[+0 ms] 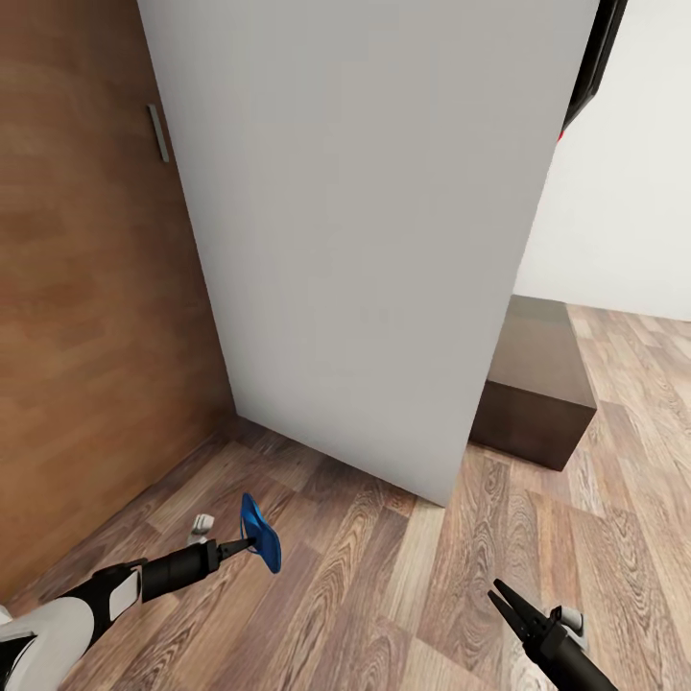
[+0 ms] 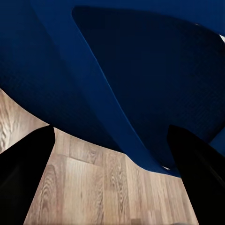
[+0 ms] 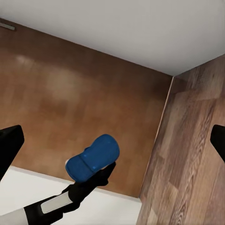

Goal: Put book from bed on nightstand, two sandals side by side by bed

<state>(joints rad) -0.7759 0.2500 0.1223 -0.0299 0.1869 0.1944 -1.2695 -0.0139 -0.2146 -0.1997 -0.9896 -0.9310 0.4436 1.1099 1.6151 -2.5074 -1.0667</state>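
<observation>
One sandal (image 1: 261, 539) clamped in the left tool (image 1: 245, 545), pinched by its edge and carried clear of the plank floor (image 1: 384, 576) at near left. Seen from the left wrist as a broad blue sole (image 2: 140, 70) just ahead of the dark fingers (image 2: 23, 168); seen from the right wrist as a blue shoe (image 3: 93, 157) standing up off the tip of the left tool (image 3: 108, 169). Right tool (image 1: 506, 597) at near right, jaws apart, holding nothing, its fingers (image 3: 9, 140) spread wide to the edges of its own wrist view.

Faced a tall grey panel (image 1: 365, 240) straight ahead, a brown wooden wall (image 1: 86, 336) on the left, and a low dark-brown block (image 1: 537, 393) behind the panel at far right, against a white wall (image 1: 624, 211). Could not tell whether that block belonged to the bed or a nightstand.

Judged the main risk to be the grip itself: thin hold on a flat, floppy shoe, apt to pivot or slide out under a sharp turn or a jolt of the base. Judged a second risk in the tight corner: swinging left could knock the sandal against the wooden wall, and driving forward could scrape it on the grey panel and tear it free. Judged a third in the open right tool, held low near the floor and liable to clip the dark block on a rightward turn. Called for a slow, wide turn away from the corner, with the left arm tucked in
</observation>
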